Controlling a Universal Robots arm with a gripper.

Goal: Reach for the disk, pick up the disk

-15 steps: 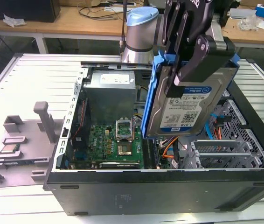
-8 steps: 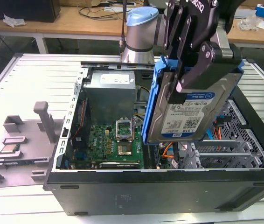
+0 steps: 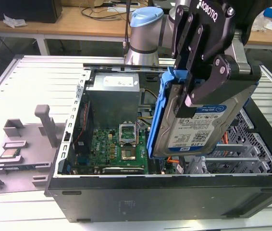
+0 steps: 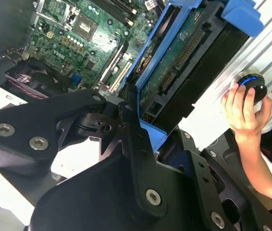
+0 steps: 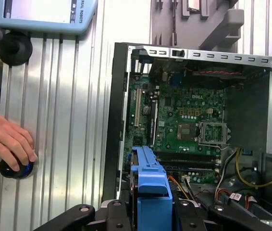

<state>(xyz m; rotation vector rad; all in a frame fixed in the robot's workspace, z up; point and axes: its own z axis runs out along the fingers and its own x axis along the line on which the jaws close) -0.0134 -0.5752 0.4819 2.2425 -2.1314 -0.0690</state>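
Note:
The disk (image 3: 198, 132) is a silver hard drive with a white-and-blue label, framed by a blue bracket (image 3: 156, 120). It hangs tilted on edge above the open computer case (image 3: 165, 197), clear of the drive bay. My gripper (image 3: 199, 89) is shut on its upper edge, one black finger (image 3: 208, 82) lying across the labelled face. In the second wrist view the disk's green circuit side (image 4: 174, 62) runs away from my gripper (image 4: 143, 127). In the first wrist view the blue bracket (image 5: 150, 185) sits between the gripper's black links (image 5: 148, 216).
Under the disk lie the motherboard (image 3: 119, 147) and the grey drive cage (image 3: 241, 154), with the power supply to one side. A grey fixture (image 3: 23, 144) with small parts lies on the table at the exterior view's left. A person's hand (image 5: 6, 142) rests on a black knob (image 5: 15, 168).

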